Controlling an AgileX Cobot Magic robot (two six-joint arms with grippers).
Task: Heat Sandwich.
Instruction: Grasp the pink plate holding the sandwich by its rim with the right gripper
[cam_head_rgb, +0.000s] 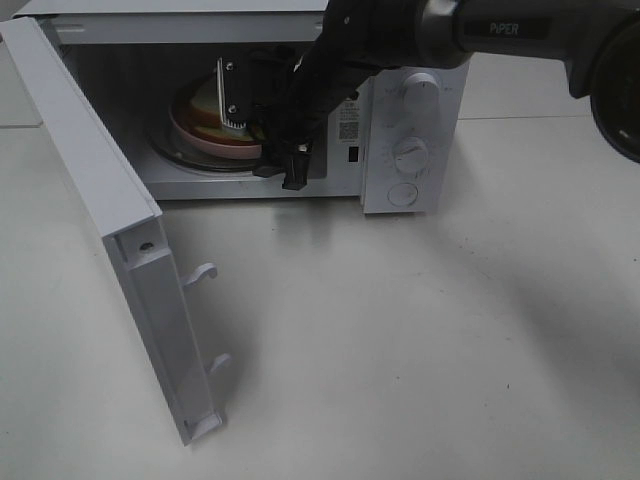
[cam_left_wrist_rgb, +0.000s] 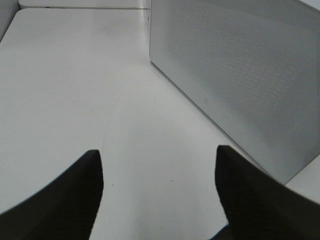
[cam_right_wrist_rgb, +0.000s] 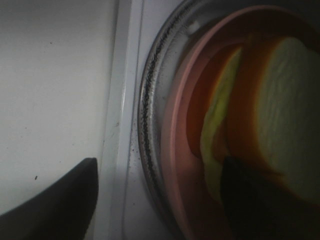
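The sandwich (cam_head_rgb: 203, 100) (cam_right_wrist_rgb: 285, 100) lies on a round pink plate (cam_head_rgb: 215, 147) (cam_right_wrist_rgb: 179, 150), which rests on the glass turntable (cam_right_wrist_rgb: 148, 100) inside the open microwave (cam_head_rgb: 415, 60). It has white bread, a tan crust and a yellow-green filling at its edge. My right gripper (cam_head_rgb: 262, 135) (cam_right_wrist_rgb: 160, 160) reaches into the cavity and stands open. One finger hovers over the sandwich's near edge, the other outside the plate rim near the sill. My left gripper (cam_left_wrist_rgb: 159, 150) is open over bare table, holding nothing.
The microwave door (cam_head_rgb: 90, 180) (cam_left_wrist_rgb: 240, 75) swings out wide to the left, its latch hooks pointing at the table's middle. Dials (cam_head_rgb: 410, 155) sit on the oven's right panel. My right arm (cam_head_rgb: 500, 30) crosses above the oven's top right.
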